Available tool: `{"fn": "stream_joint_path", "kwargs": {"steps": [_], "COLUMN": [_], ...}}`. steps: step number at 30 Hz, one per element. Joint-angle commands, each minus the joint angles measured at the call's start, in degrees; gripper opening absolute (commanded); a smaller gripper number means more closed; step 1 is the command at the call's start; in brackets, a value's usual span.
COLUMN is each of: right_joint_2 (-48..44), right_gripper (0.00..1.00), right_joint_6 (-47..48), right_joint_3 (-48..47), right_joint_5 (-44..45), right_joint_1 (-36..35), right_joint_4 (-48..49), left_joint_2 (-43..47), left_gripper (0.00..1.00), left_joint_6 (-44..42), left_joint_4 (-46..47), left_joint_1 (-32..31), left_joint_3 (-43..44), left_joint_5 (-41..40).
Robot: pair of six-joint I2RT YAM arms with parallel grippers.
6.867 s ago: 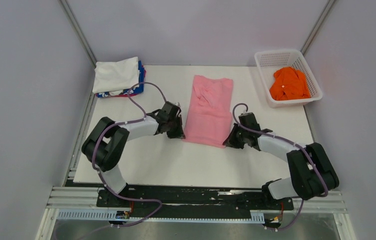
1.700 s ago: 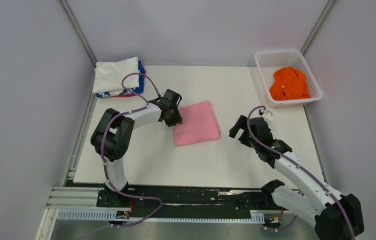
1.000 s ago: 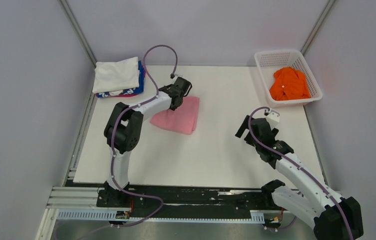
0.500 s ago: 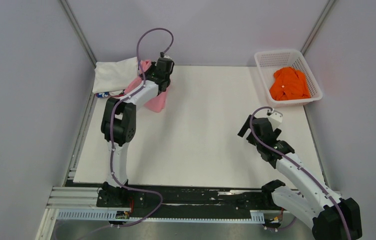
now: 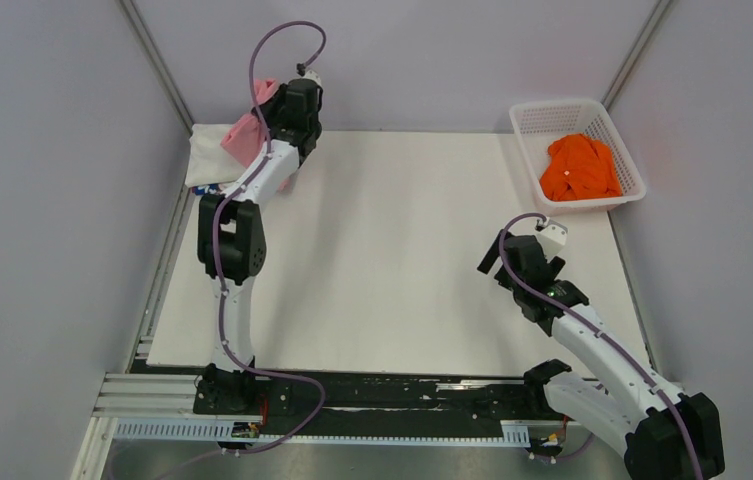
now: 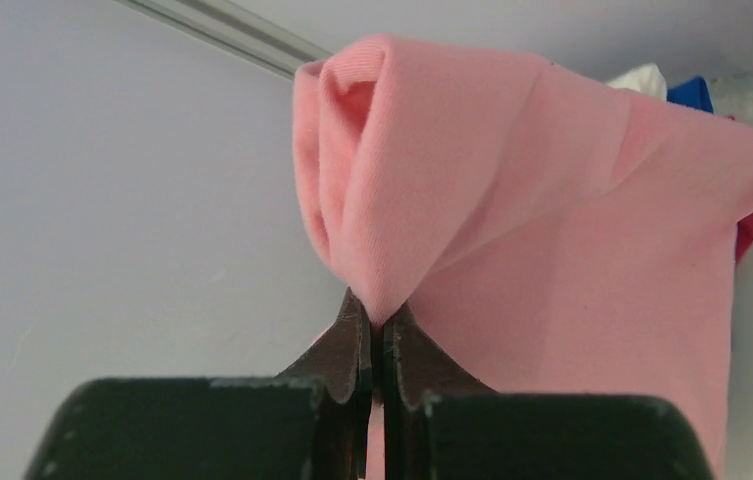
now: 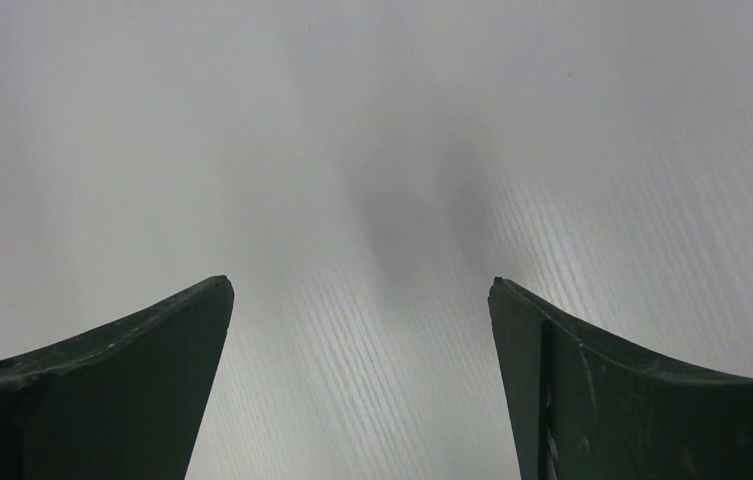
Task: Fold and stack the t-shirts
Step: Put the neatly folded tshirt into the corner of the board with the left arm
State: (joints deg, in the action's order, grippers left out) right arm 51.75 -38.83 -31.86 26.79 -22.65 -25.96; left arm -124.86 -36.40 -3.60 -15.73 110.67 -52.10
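Nearest you, the right gripper (image 7: pixel 360 284) hangs low over the bare white table (image 5: pixel 402 270), on its right side. Its jaws are spread wide and empty, and its wrist view shows only tabletop and the gripper's own shadow. Farther out, at the far-left corner, your left gripper (image 6: pixel 377 320) is raised above the table on a stretched-out arm, jaws pinched tight on a fold of the light pink t-shirt (image 6: pixel 532 230). In the wrist view the pink cloth bunches up from the pinch point and drapes off to the right. In the top view it hangs at the gripper's left side, off the table, over the folded stack. That stack sits below it in the corner: white t-shirt (image 5: pixel 208 160) on top, the blue/red one (image 5: pixel 214 187) showing at its near edge. You cannot tell from these views whether the pink cloth touches the stack. Far right, the orange t-shirt (image 5: pixel 579 168) lies crumpled in the white mesh basket (image 5: pixel 530 118), well apart from both grippers.
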Motion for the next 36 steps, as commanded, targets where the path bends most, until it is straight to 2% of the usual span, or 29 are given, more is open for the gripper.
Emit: {"fn": "stream_joint_path", "kwargs": {"steps": [1, 4, 15, 26, 33, 34, 36], "right_joint_2": [0.1, -0.1, 0.3, 3.1, 5.6, 6.1, 6.9], "right_gripper": [1.0, 1.0, 1.0, 1.0, 1.0, 1.0, 1.0], "right_joint_6": [1.0, 1.1, 1.0, 0.5, 0.4, 0.5, 0.6], "right_joint_3": [-0.8, -0.8, -0.9, -2.0, -3.0, -3.3, -3.8], "right_joint_5": [1.8, 2.0, 2.0, 2.3, 2.4, 2.3, 2.0], "right_joint_1": [0.3, 0.3, 0.4, 0.4, 0.4, 0.4, 0.4], "right_joint_4": [0.9, 1.0, 1.0, 0.9, 0.9, 1.0, 0.9], "left_joint_2": [0.1, 0.1, -2.6, -8.2, -10.7, -11.4, -12.4], "left_gripper": [0.0, 0.0, 0.0, 0.0, 0.0, 0.02, 0.12], "left_joint_6": [-2.4, -2.5, -0.9, 7.9, 9.9, 10.1, 10.5], "left_joint_4": [4.8, 3.9, 3.1, -4.4, -4.2, -4.0, -3.7], "left_joint_1": [0.2, 0.2, 2.9, 10.2, 13.7, 13.9, 14.3], "left_joint_3": [7.5, 10.1, 10.6, 12.8, 13.8, 14.0, 15.0], "left_joint_5": [-2.0, -1.2, -0.4, 4.4, 8.5, 8.6, 8.7]}}
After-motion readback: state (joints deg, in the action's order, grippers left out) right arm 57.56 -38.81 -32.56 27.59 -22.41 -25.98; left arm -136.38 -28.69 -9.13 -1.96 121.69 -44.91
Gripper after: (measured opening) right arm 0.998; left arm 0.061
